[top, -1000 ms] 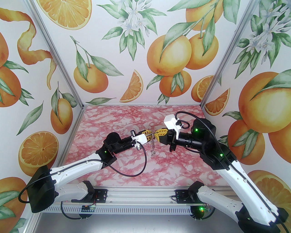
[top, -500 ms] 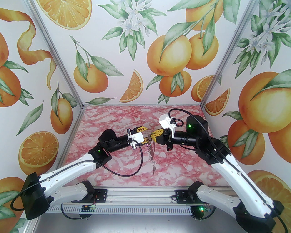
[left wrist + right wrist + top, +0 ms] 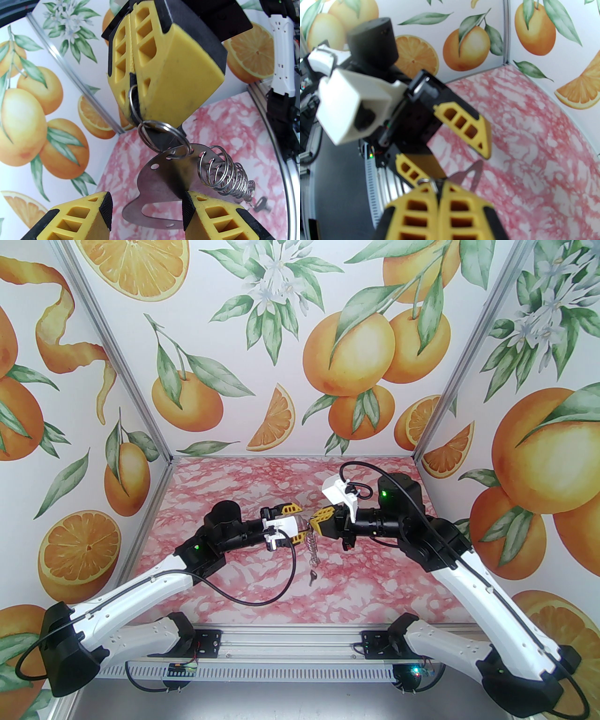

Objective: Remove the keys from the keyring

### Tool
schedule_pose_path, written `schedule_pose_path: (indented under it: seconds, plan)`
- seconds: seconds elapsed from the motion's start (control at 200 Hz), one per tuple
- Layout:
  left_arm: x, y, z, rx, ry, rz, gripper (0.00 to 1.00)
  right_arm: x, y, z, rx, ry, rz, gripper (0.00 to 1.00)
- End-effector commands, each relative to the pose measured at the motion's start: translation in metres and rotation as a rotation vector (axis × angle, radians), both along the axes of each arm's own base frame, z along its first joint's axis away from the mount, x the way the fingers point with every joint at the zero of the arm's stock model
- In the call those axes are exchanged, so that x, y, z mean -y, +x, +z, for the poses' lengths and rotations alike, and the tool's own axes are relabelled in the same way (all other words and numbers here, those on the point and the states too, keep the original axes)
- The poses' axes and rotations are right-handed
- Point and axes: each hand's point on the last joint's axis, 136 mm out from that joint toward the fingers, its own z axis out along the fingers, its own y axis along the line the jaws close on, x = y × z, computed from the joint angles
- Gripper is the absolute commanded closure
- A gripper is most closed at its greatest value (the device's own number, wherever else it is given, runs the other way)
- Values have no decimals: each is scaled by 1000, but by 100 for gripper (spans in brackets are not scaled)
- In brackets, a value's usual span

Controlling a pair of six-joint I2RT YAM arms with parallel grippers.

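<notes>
1. The keyring is held above the bench by its top ring, which is pinched in the closed right claw.
2. The left claw is seen open, with one finger either side of the keyring's flat plate.
3. One key is seen hanging above the bench, below the hanging row of small rings.
</notes>
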Motion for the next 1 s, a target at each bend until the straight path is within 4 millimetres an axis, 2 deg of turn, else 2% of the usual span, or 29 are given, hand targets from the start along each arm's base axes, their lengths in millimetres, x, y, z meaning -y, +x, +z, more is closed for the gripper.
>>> schedule_pose_path:
  seconds: [0.0, 0.21, 0.45, 0.665, 0.991]
  plan:
    - [-2, -9, 28, 12, -88, -44, 47, 0, -1, 9, 39, 15, 7, 100]
    - [5, -12, 38, -6, -111, -110, 46, -2, -2, 8, 28, 22, 22, 100]
    - [11, -12, 36, -57, -95, -162, 51, -1, 2, 5, 30, 12, 3, 100]
    - [16, -12, 40, -89, -161, -185, 56, 1, 6, 5, 30, 9, -23, 100]
    - [16, 1, 28, -98, -167, -116, 67, 4, 11, 7, 28, 18, -67, 100]
